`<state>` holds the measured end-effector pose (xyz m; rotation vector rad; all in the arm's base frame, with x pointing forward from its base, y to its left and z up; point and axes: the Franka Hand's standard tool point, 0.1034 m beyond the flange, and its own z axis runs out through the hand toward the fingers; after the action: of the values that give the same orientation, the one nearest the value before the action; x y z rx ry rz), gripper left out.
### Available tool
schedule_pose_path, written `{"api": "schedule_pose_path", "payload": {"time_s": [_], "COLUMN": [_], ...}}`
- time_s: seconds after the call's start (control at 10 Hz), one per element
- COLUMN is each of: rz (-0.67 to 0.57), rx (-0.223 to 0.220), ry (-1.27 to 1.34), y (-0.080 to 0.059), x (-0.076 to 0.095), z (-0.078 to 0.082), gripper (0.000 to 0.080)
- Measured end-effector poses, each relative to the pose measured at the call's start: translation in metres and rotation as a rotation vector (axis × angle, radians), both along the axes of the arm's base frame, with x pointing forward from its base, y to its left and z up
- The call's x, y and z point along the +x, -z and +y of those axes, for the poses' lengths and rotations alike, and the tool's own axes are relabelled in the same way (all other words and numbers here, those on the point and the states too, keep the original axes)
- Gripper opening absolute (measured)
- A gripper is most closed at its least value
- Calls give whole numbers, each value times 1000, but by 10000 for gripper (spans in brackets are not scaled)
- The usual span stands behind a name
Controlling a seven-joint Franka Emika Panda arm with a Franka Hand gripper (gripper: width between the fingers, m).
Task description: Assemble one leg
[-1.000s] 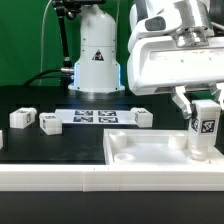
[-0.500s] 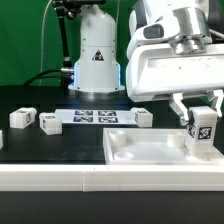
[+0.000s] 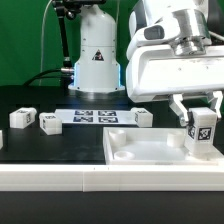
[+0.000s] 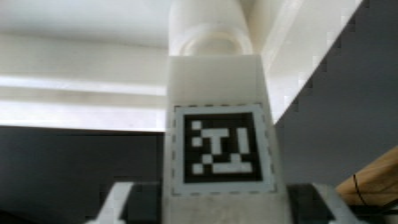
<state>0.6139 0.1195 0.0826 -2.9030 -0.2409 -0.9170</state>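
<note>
My gripper [image 3: 200, 112] is shut on a white leg [image 3: 203, 132] with a black-and-white marker tag, held upright at the exterior view's right. The leg's lower end stands in the near right corner of the large white square panel [image 3: 150, 150]. In the wrist view the leg [image 4: 217, 120] fills the middle, its tag facing the camera, clamped between my fingers [image 4: 134, 205]. Three more legs lie on the black table: one at the far left [image 3: 20, 117], one beside it [image 3: 49, 122], one right of the marker strip [image 3: 142, 117].
The marker board [image 3: 94, 117] lies flat behind the panel. The robot's white base [image 3: 97, 55] stands at the back against a green backdrop. A white table edge [image 3: 60, 178] runs along the front.
The gripper and the held leg moved slightly down and toward the exterior view's left between one second ago and half a second ago. Nothing moved since then.
</note>
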Motion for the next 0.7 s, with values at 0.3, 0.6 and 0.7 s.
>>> {"api": "schedule_pose_path", "payload": {"time_s": [0.3, 0.6, 0.7], "rz": [14, 15, 15], "rx": [-1, -2, -2], "ry": [-2, -2, -2], "y": [3, 3, 3], "x": [-2, -2, -2], "z": [0, 0, 0], "gripper": [527, 644, 648]}}
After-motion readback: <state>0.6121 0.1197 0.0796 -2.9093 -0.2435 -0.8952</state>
